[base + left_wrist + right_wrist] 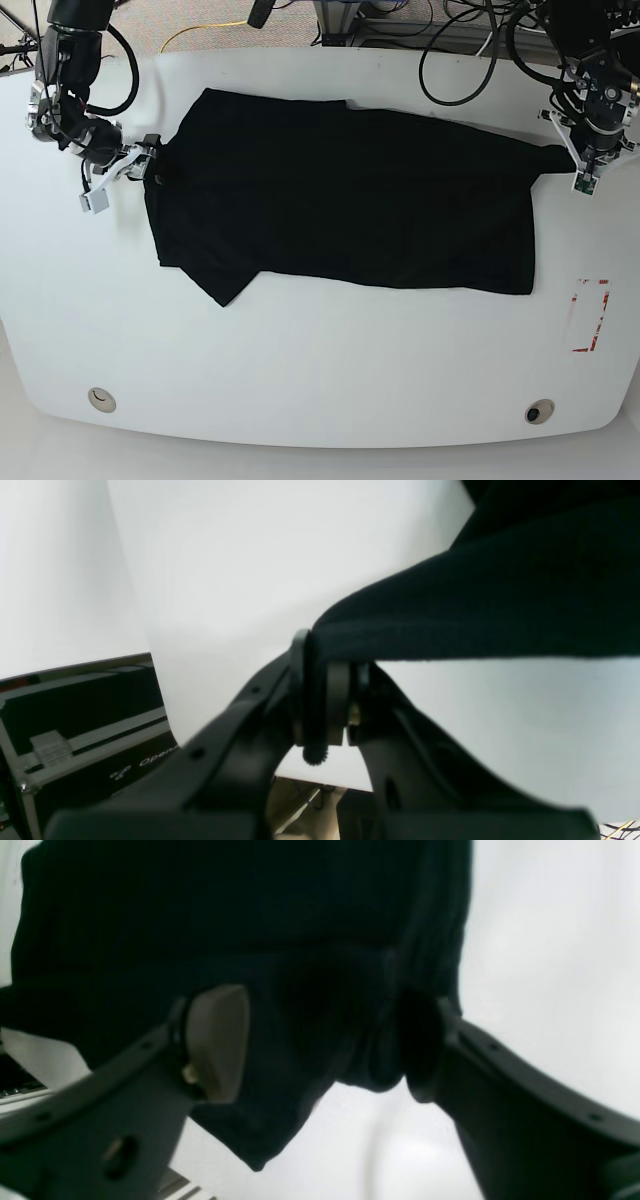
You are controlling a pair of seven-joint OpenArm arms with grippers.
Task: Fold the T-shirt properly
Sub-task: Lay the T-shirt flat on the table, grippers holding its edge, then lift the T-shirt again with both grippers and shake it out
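The black T-shirt (350, 200) lies spread flat across the white table (320, 370), with one corner folded at its lower left. At its right end my left gripper (562, 150) is shut on a lifted edge of the cloth; the left wrist view shows the T-shirt (500, 595) pinched between the pads of the left gripper (327, 700). At the shirt's left edge is my right gripper (152, 160). In the right wrist view the right gripper (320, 1045) is open, with the T-shirt (200, 915) hanging loose between the jaws and the tan pad (217, 1040) bare.
Cables (470, 40) run along the table's back edge. A red-outlined marking (590, 315) sits near the right edge. Two round holes (100, 400) are set near the front edge. A black case (75, 720) shows beyond the table in the left wrist view.
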